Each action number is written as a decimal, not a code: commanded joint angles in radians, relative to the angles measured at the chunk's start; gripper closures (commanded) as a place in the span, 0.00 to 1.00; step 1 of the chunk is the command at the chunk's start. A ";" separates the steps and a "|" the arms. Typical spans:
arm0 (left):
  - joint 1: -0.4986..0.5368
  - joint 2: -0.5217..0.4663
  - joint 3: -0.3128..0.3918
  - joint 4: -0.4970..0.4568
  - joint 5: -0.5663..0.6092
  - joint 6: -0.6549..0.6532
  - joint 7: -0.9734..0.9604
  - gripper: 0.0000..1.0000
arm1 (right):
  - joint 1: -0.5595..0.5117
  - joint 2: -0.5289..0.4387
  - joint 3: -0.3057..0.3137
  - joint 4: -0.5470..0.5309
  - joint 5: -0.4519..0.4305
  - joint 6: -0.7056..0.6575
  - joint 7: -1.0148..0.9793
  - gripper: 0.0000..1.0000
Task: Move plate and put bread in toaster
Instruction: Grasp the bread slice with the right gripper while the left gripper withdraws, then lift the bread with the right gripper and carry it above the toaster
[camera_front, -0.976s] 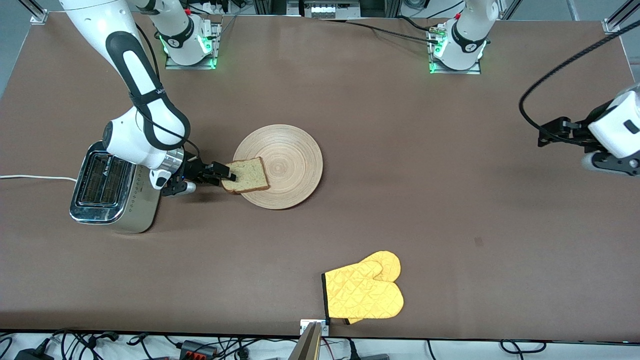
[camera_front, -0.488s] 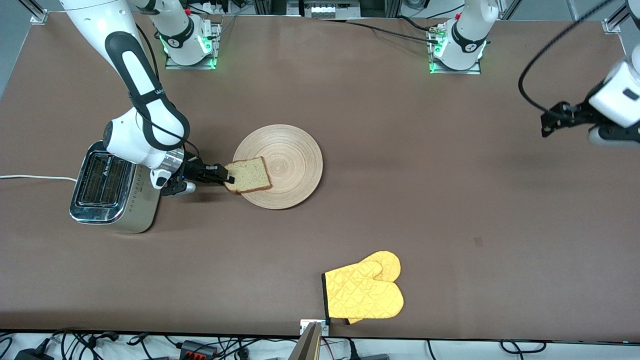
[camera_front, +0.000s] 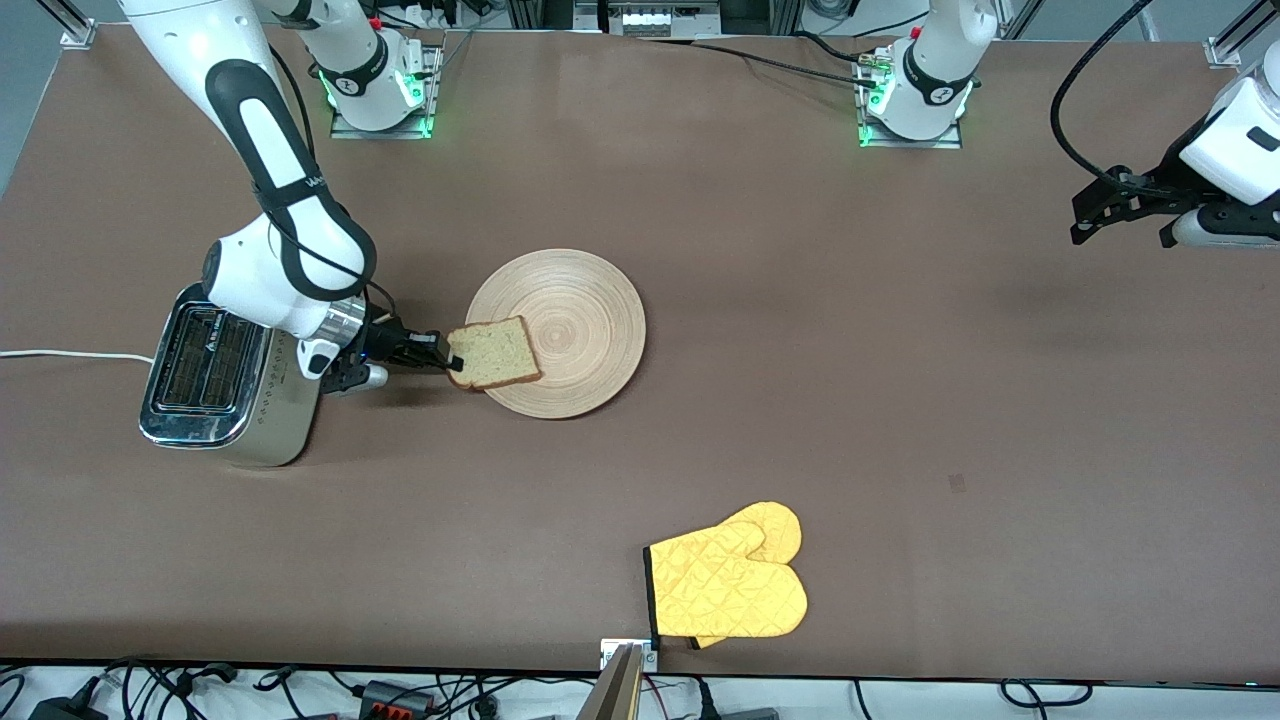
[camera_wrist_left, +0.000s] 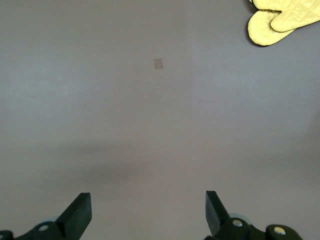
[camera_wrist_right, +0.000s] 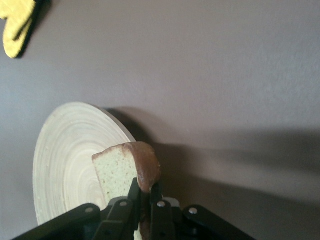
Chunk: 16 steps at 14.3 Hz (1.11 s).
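The pale wooden plate (camera_front: 560, 332) lies mid-table; it also shows in the right wrist view (camera_wrist_right: 65, 160). My right gripper (camera_front: 452, 358) is shut on the crust edge of the bread (camera_front: 495, 352), holding the slice resting on the plate's rim on the toaster side. In the right wrist view the slice (camera_wrist_right: 125, 170) stands on edge between the fingers (camera_wrist_right: 134, 192). The toaster (camera_front: 215, 375) with its chrome top stands beside the right arm's wrist, toward the right arm's end of the table. My left gripper (camera_front: 1100, 205) is open and empty, raised over the table at the left arm's end.
A yellow oven mitt (camera_front: 728, 585) lies near the table's front edge, nearer to the front camera than the plate; it also shows in the left wrist view (camera_wrist_left: 280, 20). The toaster's white cord (camera_front: 70, 354) runs off toward the table's end.
The right gripper has closed on the bread. The left arm has moved toward the robots' bases.
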<state>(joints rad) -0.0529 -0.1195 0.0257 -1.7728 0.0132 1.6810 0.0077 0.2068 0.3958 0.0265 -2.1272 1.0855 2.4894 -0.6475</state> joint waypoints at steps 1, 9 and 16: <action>-0.019 0.017 0.000 0.042 -0.006 -0.001 -0.002 0.00 | -0.044 -0.064 -0.003 0.019 0.018 -0.039 -0.020 1.00; -0.011 0.031 -0.009 0.056 -0.002 -0.027 0.037 0.00 | -0.079 -0.083 -0.062 0.381 -0.529 -0.493 0.562 1.00; -0.015 0.032 -0.009 0.065 -0.002 -0.027 0.032 0.00 | -0.128 -0.071 -0.082 0.711 -0.898 -0.911 0.606 1.00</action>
<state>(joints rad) -0.0669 -0.1048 0.0145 -1.7484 0.0132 1.6764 0.0245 0.0931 0.2994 -0.0604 -1.4863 0.2243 1.6525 -0.0536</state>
